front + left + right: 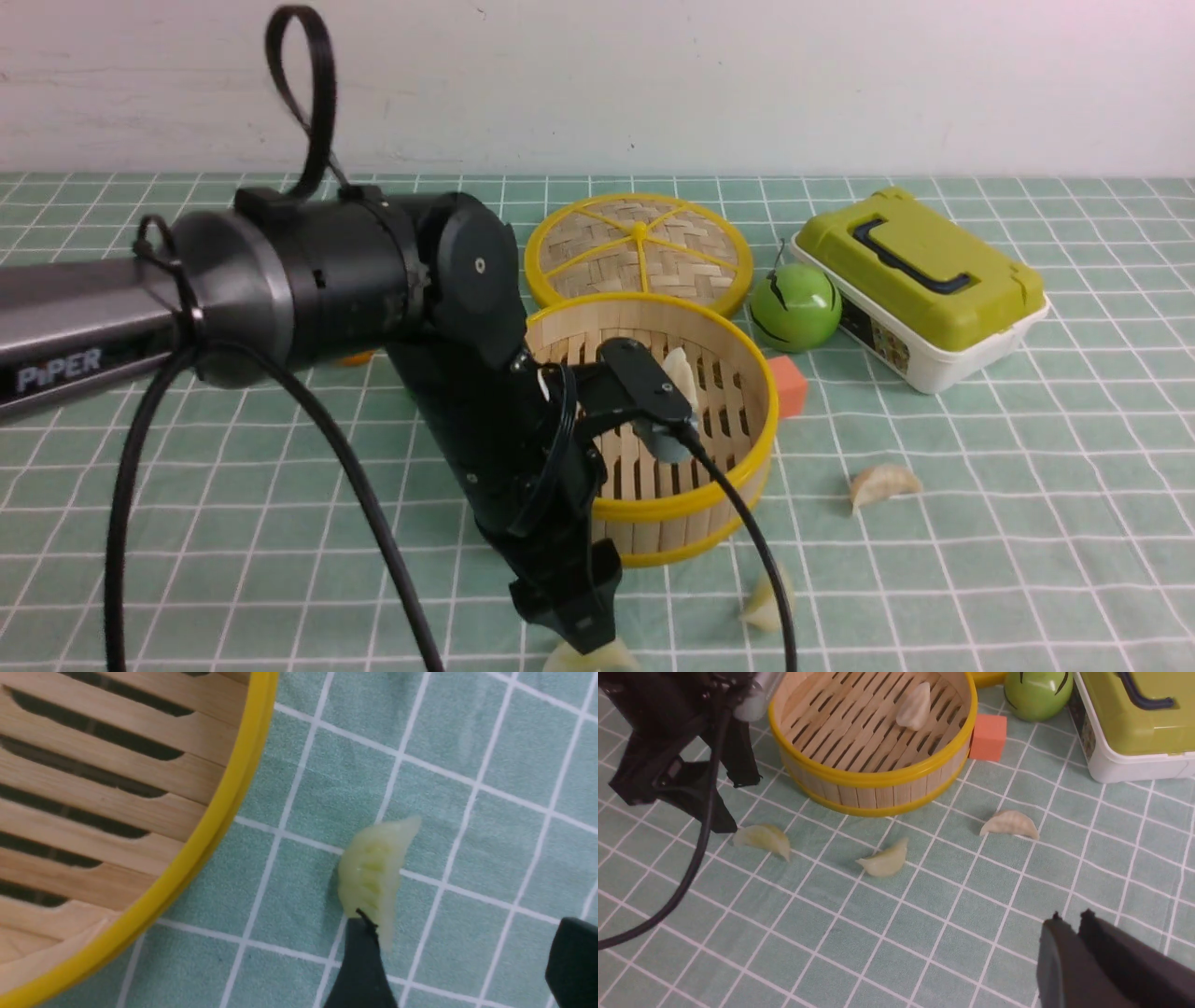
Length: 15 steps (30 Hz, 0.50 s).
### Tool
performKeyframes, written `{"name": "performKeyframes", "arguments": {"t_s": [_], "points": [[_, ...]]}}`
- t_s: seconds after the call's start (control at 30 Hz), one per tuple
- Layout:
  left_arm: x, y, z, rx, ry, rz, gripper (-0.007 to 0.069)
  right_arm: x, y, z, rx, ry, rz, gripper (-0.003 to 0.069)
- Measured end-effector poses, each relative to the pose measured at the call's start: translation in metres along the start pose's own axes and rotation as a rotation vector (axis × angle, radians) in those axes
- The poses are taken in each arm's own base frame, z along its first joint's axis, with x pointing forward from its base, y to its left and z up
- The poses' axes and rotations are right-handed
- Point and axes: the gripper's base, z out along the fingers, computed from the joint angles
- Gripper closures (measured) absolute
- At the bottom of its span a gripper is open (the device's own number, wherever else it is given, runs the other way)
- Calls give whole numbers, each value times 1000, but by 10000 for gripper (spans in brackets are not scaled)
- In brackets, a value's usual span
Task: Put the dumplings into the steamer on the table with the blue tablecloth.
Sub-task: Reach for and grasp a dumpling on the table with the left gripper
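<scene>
Left pincer [467, 917]: released, jaws wide, low over the table [1027, 523]. One finger tip hovers above the end of a pale green dumpling [373, 877]. The other finger stands well apart from it. The dumpling sits below that one tip, not centred in the gap.

Right pincer [1071, 919]: clenched on nothing, hanging above bare cloth, well apart from the work.

Where the dumplings are:
- One cream dumpling [915, 707] lies inside the steamer [878, 779], on the slats toward the far wall.
- Three lie on the cloth outside it: the green one by your left pincer, just beside the steamer's near rim; a second dumpling [885, 861] near the front of the basket; a third dumpling [1011, 823] off toward the orange cube [989, 737].

Step in hand, as I read it: lining up the grasp on the green one. One in, three to go.

Handling, my judgement:
- They look light and small, probably soft or rubbery, with a glossy skin that may slip.
- The pleated crest and pointed tips are thin; a pinch there could let it squirt out or tip over.
- You'd do better to shift so the plump middle sits between the fingers, then close across the belly.
- A nudge from the nearer tip could slide it on the cloth, so come in gently.
- The steamer wall is close; lift clear of the yellow rim before carrying over.
</scene>
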Motion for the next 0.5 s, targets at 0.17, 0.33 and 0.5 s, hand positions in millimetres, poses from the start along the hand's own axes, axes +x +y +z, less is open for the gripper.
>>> {"name": "performKeyframes", "arguments": {"t_s": [0.17,0.33,0.5], "points": [[0,10,26,6,21,-16,132,0,0,0,1,-2,1,598],[2,17,50,17,47,-36,141,0,0,0,2,-3,0,597],[-1,12,58,3,74,11,251,1,-1,3,5,-9,4,597]]}}
